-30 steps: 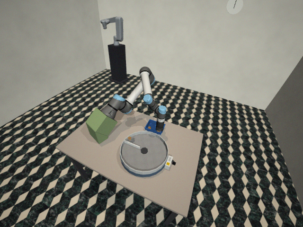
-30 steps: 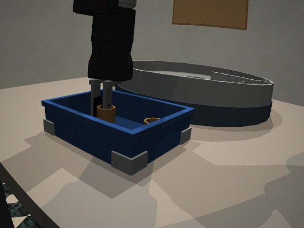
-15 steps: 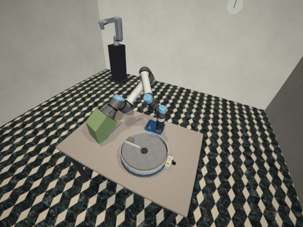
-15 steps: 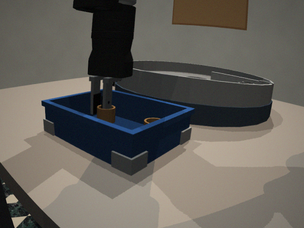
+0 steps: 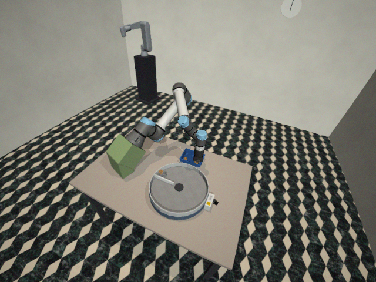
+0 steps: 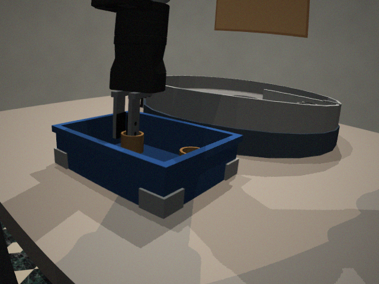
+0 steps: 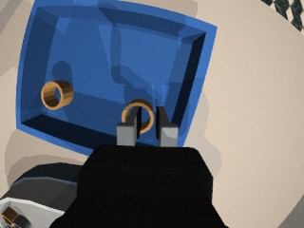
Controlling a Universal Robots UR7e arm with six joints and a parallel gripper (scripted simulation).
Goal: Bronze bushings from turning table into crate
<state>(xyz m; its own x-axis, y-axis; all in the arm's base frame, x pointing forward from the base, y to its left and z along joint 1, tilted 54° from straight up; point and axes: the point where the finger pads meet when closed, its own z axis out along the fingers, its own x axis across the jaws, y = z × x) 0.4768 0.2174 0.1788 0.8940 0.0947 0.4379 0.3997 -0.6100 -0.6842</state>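
Two bronze bushings in crate, tool part-open
Top: one bronze bushing [image 5: 160,171] and steel, count unclear, on turning table [image 5: 188,198] [image 6: 260,117] [image 7: 43,205]. Exterior: tool [image 5: 197,161] [image 6: 124,134] [image 7: 148,116] in crate [image 5: 190,153] [image 6: 106,165] [image 7: 95,43], one fingertip inside an upright bushing [image 6: 132,145] [image 7: 124,117], gripping nothing. Wrist: fingers parted across its wall; second bushing [image 5: 185,158] [image 6: 183,150] [image 7: 67,93] apart.
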